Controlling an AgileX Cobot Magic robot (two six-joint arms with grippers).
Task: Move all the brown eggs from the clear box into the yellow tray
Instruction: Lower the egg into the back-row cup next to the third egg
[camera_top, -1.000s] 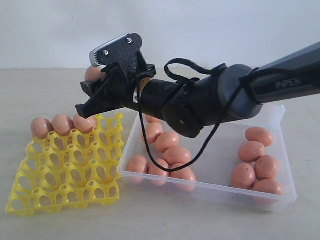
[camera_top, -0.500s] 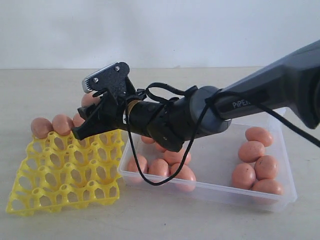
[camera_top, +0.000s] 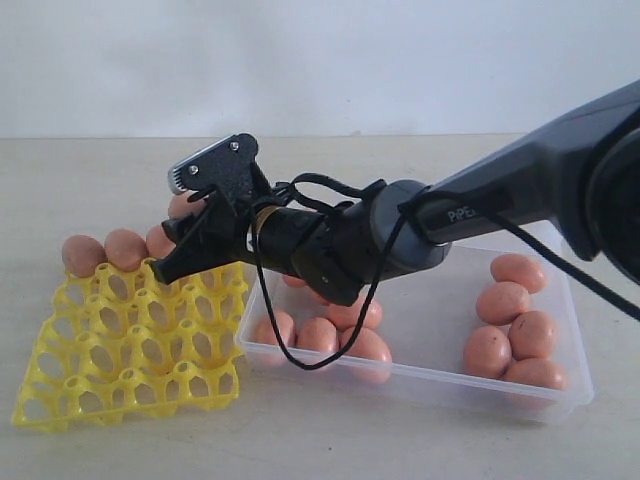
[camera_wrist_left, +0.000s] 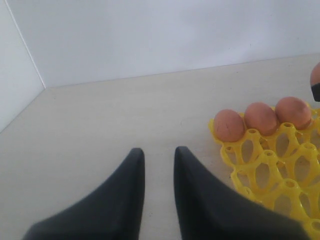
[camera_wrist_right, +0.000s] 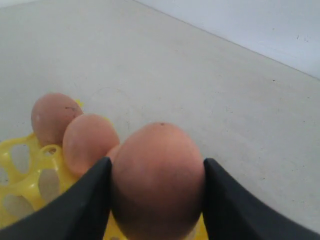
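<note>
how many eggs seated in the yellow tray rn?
3, side by side along one edge row of the yellow tray: corner egg, middle egg, third egg. A fourth egg is held in the right gripper above the tray, not seated. The gripper hides nearby cells.

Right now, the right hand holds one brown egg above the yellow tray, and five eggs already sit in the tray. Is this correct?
Not quite: three brown eggs sit in the yellow tray, not five, all in one edge row; the left wrist view shows it. The rest stands: the right hand holds the fourth egg above the tray.
</note>
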